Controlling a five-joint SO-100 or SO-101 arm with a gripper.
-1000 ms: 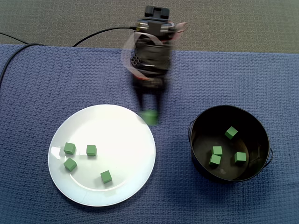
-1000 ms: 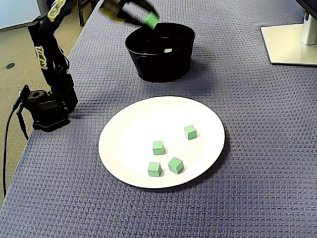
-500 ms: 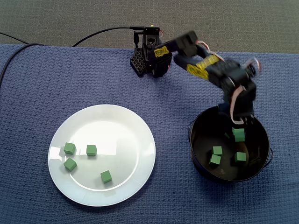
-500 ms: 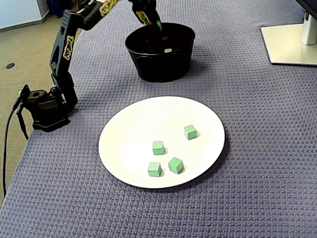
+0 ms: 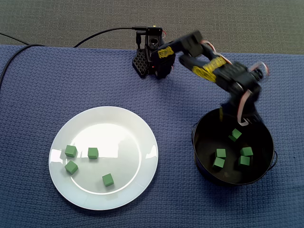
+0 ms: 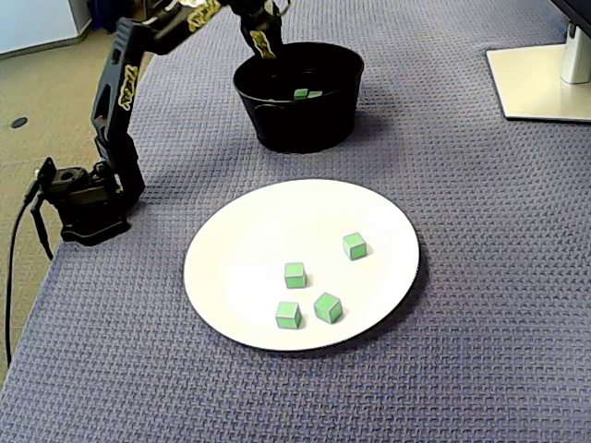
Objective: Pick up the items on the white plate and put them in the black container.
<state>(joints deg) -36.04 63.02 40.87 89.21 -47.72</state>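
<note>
The white plate (image 5: pixel 118 133) lies at the left of a fixed view, with several green cubes on it, among them one at its near side (image 5: pixel 108 180) and one at its left (image 5: pixel 71 151). The black container (image 5: pixel 197 145) stands to the right and holds several green cubes (image 5: pixel 221 153). My gripper (image 5: pixel 233 118) hangs open over the container's far rim with nothing between its fingers. In the other fixed view the gripper (image 6: pixel 263 41) is above the container (image 6: pixel 305 125), and the plate (image 6: pixel 268 231) with its cubes (image 6: pixel 295 274) lies nearer the camera.
The arm's base (image 5: pixel 151 59) stands at the far edge of the blue cloth (image 5: pixel 42 80), with a black cable (image 5: pixel 102 32) running off to the left. A white stand's foot (image 6: pixel 545 78) sits at the top right of the other fixed view.
My gripper swung from beside the plate's far edge to over the container with a green cube. The cube has dropped in among the others and the gripper is now open.
</note>
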